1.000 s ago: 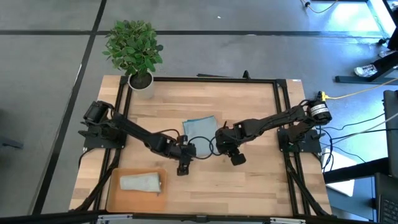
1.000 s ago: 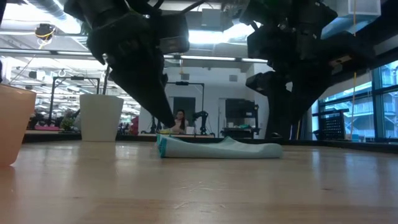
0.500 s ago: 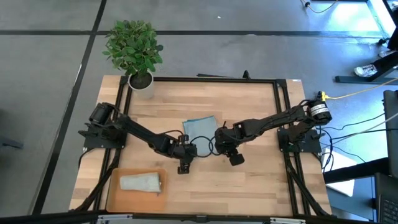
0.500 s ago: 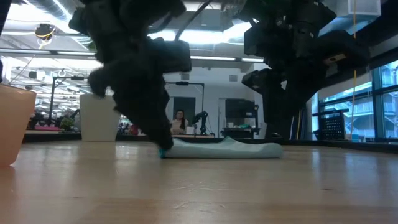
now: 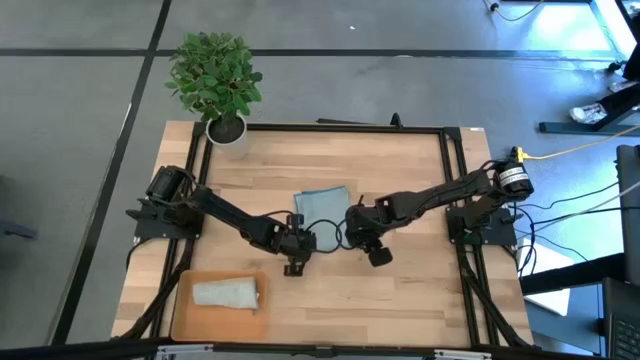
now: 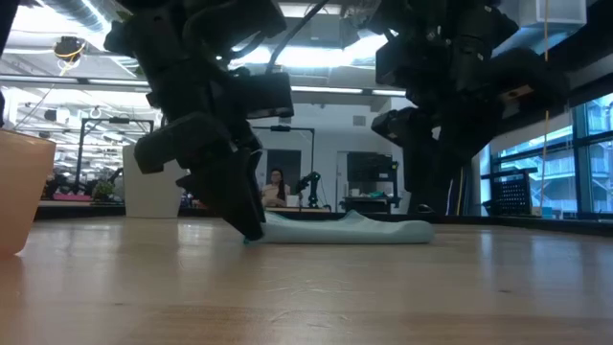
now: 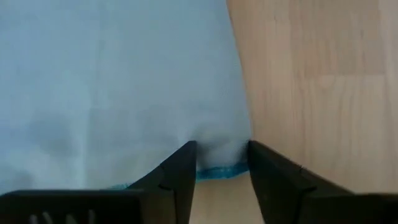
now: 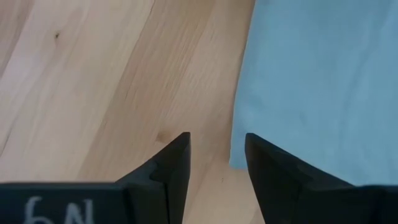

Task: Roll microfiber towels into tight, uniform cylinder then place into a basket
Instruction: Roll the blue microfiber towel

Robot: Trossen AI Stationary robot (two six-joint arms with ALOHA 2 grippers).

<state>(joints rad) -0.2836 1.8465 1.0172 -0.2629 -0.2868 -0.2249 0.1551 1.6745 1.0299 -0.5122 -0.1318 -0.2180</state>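
Observation:
The light blue-teal towel lies flat on the middle of the table. My left gripper is open and down at the towel's near left corner. My right gripper is open over the towel's near right corner, with one finger over bare wood and one over the cloth. The pale grey-green towel lies rolled in the orange-tan basket at the table's near left. My left gripper's open fingers straddle the towel's near left corner at its teal hem, slanting down from the left side. The cloth puckers up a little between them. The rest of the towel lies flat on the table.
A white pot with a green plant stands at the table's far left corner. A black frame runs along the table's edges. Bare wood lies near and to the right of the towel.
My left gripper has tipped and come down to the table at the towel's near left corner. The towel stays flat where it was. My right gripper has barely moved.

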